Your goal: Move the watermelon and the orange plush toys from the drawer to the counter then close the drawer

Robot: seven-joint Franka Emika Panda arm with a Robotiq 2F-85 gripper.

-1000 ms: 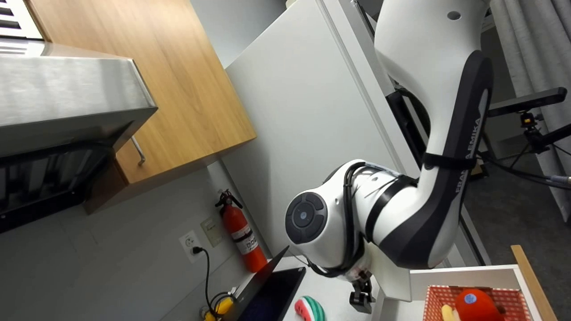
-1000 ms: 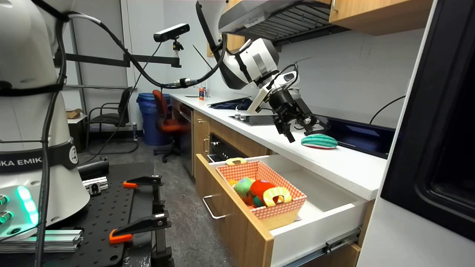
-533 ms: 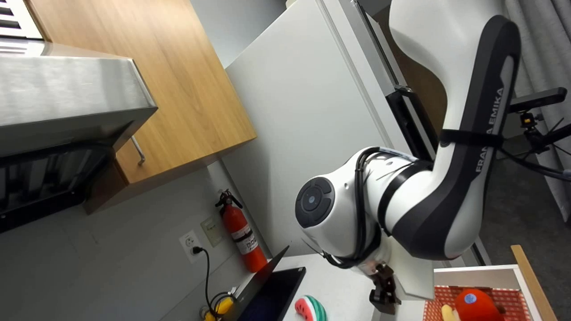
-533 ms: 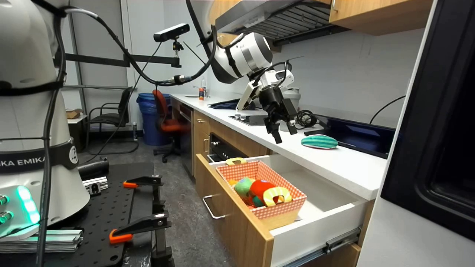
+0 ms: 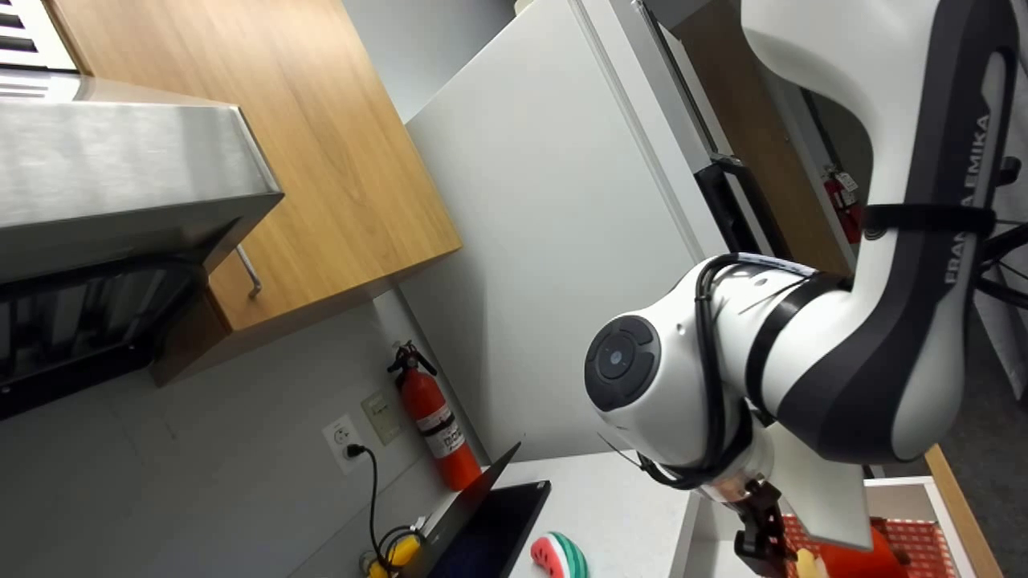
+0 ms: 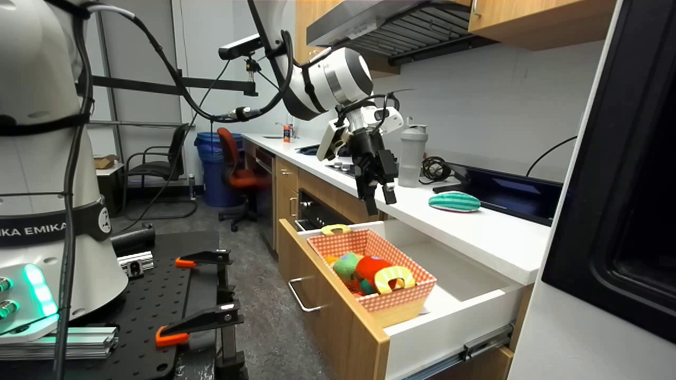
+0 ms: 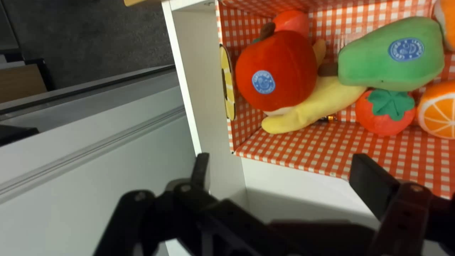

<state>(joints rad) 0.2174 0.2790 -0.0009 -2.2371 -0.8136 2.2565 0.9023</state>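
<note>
1 watermelon (image 6: 454, 201) on ctr (image 6: 486, 230), hand (image 6: 380, 203) abv drawer (image 6: 449, 327)

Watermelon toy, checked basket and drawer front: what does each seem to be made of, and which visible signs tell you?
Watermelon toy: probably matte stuffed fabric; plump, rounded shape, no strong glare.
Checked basket: printed card or cloth, hard to tell; matte, flat walls.
Drawer front: wood or laminate, low sheen; brown wood tone.
</note>
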